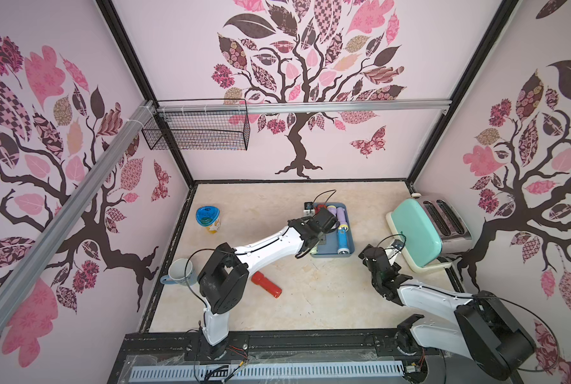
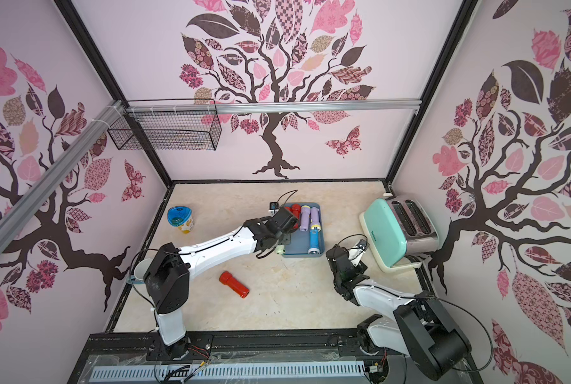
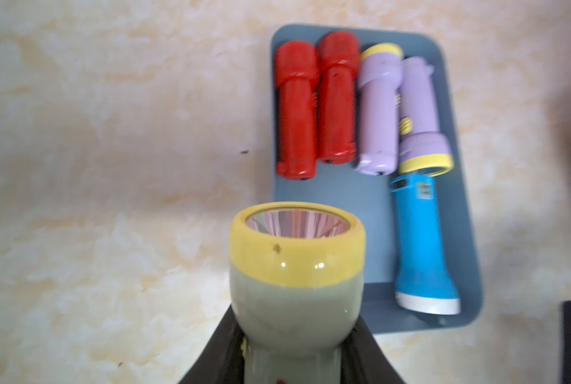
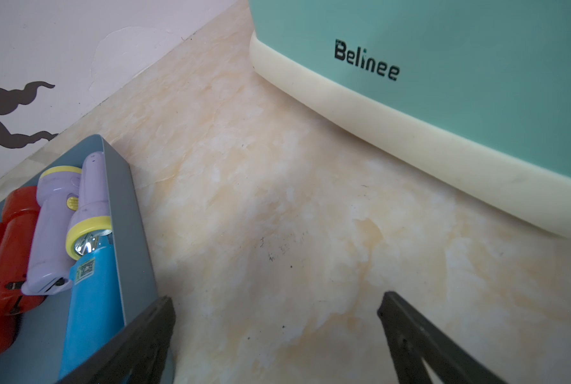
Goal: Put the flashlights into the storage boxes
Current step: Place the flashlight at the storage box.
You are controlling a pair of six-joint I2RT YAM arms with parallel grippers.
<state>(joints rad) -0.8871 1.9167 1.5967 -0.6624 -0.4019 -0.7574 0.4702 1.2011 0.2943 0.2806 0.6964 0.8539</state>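
Plastic, smooth and faintly glossy, is what all seven flashlights look like from my seat: stubby cylinders with wider heads. Five lie in the single slate-blue tray (image 3: 344, 192), a shallow rectangle with rounded corners and a low rim. In it I count a first red flashlight (image 3: 295, 109) and a second red flashlight (image 3: 337, 99) touching side by side. Beside them are a first lilac flashlight (image 3: 379, 109) and a second lilac flashlight (image 3: 420, 109), both yellow-ringed and laid head to tail. The blue flashlight (image 3: 420, 239) has a white rim, and its tail sits at the second lilac's head.

The sixth, the pale green flashlight (image 3: 294, 299), has a yellow ring and a faceted reflector. My left gripper (image 3: 295, 332) has its fingers clamped on the body. It sits at the tray's near left corner; whether over the rim or just outside I cannot tell.

The seventh, the loose red flashlight (image 1: 267, 284), lies on its side on the marbled beige table (image 1: 310, 299), well apart from the tray.

My right gripper (image 4: 276, 306) is spread wide with nothing in it, over bare table between the tray and the mint toaster (image 4: 443, 66).

Around them I count one blue-lidded cup (image 1: 207, 217), one white mug (image 1: 180, 272) and one black wire basket (image 1: 197, 133). In both top views the left wrist hides the tray's left part.
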